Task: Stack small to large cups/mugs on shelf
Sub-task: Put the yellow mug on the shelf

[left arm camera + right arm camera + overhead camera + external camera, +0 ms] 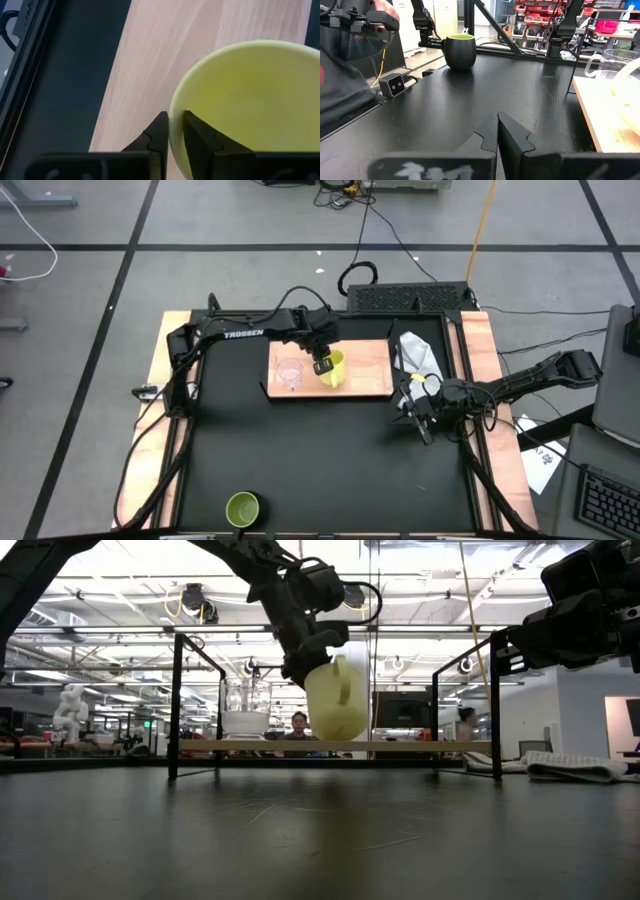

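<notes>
One left claw (322, 365) grips the yellow mug (333, 369) beside the glass cup (290, 372); right claw (418, 418) closed.

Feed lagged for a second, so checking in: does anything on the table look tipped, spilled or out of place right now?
Nothing spilled or damaged. The yellow mug hangs tilted above the shelf, the left gripper pinching its rim; that is a carry, not a tip. The glass cup stands upright on the shelf. The olive-green mug sits far off at the table's front edge.
</notes>
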Available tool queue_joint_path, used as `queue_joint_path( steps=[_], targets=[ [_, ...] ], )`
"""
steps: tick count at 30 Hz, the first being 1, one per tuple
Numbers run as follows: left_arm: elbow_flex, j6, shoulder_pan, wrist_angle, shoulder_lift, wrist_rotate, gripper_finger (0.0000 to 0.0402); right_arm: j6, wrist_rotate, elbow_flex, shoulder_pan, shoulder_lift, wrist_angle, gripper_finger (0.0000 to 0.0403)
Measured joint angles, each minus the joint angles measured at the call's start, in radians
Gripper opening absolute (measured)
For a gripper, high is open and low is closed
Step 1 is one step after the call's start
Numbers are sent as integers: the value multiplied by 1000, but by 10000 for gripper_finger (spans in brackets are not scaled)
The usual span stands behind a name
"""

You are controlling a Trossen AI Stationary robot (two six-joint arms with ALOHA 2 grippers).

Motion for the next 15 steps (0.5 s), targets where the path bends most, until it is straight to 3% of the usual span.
queue_joint_path(
  steps=[6, 15],
  targets=[
    [0, 17, -4, 2, 0, -10, 55, 0, 0, 0, 0, 0, 0, 0],
    [2, 55, -69, 7, -1, -176, 55, 0, 0, 0, 0, 0, -1, 0]
  ],
)
